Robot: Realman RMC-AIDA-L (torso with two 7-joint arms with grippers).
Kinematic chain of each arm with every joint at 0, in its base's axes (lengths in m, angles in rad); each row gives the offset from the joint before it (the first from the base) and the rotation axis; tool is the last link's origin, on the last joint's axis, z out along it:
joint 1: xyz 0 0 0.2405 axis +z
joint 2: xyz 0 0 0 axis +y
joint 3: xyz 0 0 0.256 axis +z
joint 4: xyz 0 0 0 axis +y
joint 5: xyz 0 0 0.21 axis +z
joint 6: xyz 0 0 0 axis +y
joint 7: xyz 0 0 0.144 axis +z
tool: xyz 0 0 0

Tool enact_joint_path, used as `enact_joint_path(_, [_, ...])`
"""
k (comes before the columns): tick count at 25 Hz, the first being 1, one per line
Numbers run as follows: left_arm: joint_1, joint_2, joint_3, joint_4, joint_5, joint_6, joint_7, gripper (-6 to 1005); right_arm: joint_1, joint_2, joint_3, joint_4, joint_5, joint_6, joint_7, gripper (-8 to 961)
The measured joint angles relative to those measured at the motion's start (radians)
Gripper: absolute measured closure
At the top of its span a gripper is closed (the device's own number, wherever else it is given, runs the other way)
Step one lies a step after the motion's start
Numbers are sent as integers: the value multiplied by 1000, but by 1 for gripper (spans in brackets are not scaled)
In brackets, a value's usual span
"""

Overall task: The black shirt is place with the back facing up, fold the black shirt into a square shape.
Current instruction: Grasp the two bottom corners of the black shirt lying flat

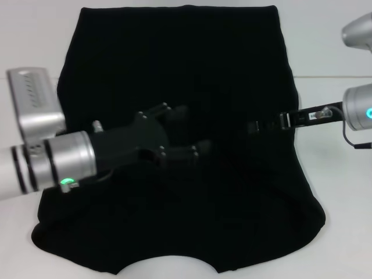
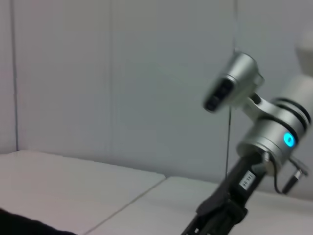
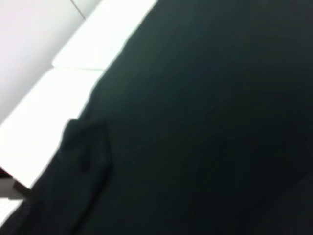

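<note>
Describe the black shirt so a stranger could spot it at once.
Start at the white table; the big dark cloth covering most of its middle is the black shirt. The left gripper and right gripper reach over it. Unlike those hard black grippers, it is soft, flat, plain cloth.

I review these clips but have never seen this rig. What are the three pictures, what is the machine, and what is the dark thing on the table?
It is a two-armed robot. The head view looks down at a white table with the black shirt spread flat. The left gripper, fingers spread, is over the shirt's middle; the right gripper reaches in from the shirt's right edge. Neither visibly holds cloth. The left wrist view looks across at the right arm; the right wrist view shows mostly shirt.
</note>
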Motion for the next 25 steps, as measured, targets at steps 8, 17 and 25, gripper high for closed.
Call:
enact_joint_path(8, [117, 33, -79, 163, 22, 136, -366, 108, -102, 9, 0, 3, 206, -83, -232, 318])
enact_joint_path(17, [241, 33, -290, 343, 262, 252, -444, 115, -124, 53, 0, 15, 291, -111, -421, 324])
enact_joint_path(25, [294, 20, -354, 453, 478, 212, -348, 121, -98, 66, 0, 16, 292, -103, -415, 329])
